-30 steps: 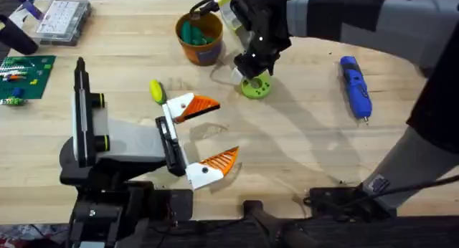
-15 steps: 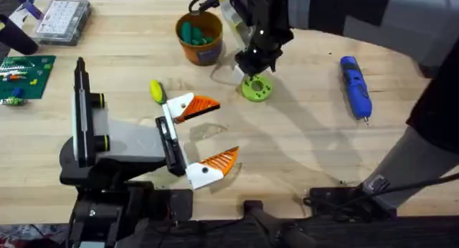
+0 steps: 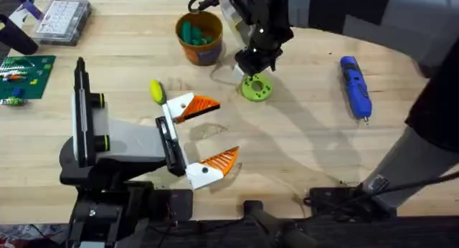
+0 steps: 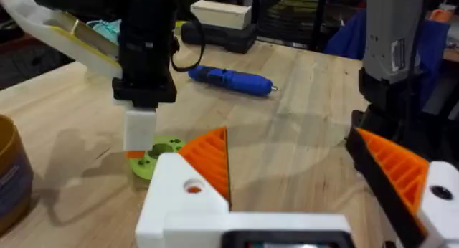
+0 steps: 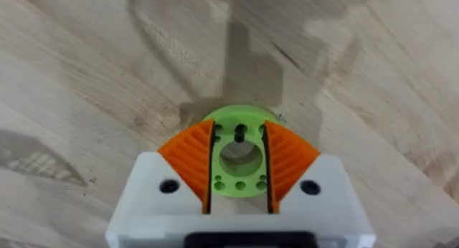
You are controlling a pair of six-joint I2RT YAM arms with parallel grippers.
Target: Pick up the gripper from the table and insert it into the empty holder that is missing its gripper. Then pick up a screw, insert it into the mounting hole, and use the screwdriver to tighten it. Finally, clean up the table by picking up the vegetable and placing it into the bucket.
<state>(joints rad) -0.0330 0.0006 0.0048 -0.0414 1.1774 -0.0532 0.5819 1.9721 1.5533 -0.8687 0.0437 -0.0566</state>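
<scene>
My right gripper (image 3: 257,65) hangs low over a green round disc with holes (image 3: 256,88) in the middle of the table. In the right wrist view its orange pads (image 5: 192,158) stand a little apart on either side of the disc's centre hole (image 5: 240,157), gripping nothing. The orange bucket (image 3: 202,53) stands just left of it, with several green pieces (image 3: 192,33) inside. The blue screwdriver (image 3: 355,87) lies at the right, also seen as the screwdriver (image 4: 229,77) from the left wrist. My left gripper (image 3: 224,131) rests open near the front with nothing between its fingers.
A small yellow-green object (image 3: 156,90) lies beside my left gripper's far finger. A clear compartment box (image 3: 63,18) sits at the back left, with a green board (image 3: 25,76) in front of it. Bare wood stretches between the disc and the screwdriver.
My right gripper has hardly moved over the green disc. The disc, the left arm and everything else have stayed put.
</scene>
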